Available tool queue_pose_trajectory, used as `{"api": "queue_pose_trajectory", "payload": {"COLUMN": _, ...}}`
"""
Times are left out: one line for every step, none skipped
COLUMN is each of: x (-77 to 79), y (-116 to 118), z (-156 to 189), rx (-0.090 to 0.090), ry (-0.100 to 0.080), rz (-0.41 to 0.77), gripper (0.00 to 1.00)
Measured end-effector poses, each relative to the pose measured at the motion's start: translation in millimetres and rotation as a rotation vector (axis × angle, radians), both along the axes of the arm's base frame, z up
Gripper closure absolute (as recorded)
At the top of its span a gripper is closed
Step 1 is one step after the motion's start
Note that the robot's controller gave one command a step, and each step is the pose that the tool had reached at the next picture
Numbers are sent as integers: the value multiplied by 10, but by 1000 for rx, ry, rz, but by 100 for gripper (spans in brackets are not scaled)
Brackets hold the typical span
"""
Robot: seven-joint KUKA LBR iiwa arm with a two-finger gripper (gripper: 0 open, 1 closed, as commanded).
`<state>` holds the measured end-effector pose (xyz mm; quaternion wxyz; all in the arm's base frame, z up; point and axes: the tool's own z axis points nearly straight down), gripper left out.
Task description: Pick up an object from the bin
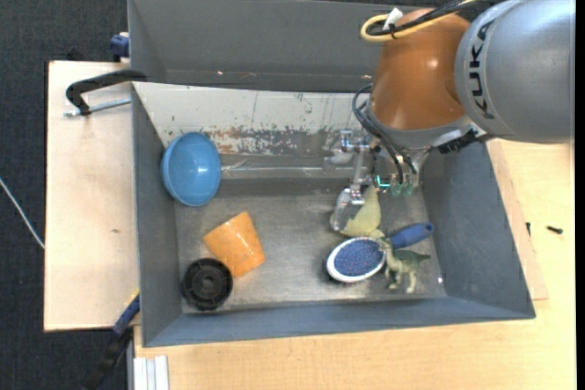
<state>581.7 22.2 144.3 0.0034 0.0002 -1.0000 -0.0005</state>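
My gripper (376,189) hangs low over the right part of the bin floor, below the arm's orange cover. Its two metal fingers (350,196) stand apart, so it is open. A small pale yellow piece (368,216) lies right at the fingertips, partly beneath them; I cannot tell whether they touch it. Just in front of it lies a brush with an oval head of blue bristles in a white rim (356,259) and a blue handle (412,235). An olive toy dinosaur (403,268) lies beside the brush head.
A light blue ball-like shell (192,169) leans at the back left wall. An orange cup (236,243) lies on its side at the front left, with a black round cap (207,282) in the corner. The arm covers the back right.
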Motion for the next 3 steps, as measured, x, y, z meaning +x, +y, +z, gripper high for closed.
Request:
{"api": "queue_pose_trajectory", "payload": {"x": -203, "y": -470, "z": -700, "rx": -1, "ry": -2, "rz": -19, "gripper": 0}}
{"api": "queue_pose_trajectory", "payload": {"x": -164, "y": -442, "z": -641, "rx": 0, "ry": -14, "rz": -15, "gripper": 100}}
{"api": "queue_pose_trajectory", "payload": {"x": -126, "y": -673, "z": 1284, "rx": -3, "ry": -23, "rz": 214, "gripper": 100}}
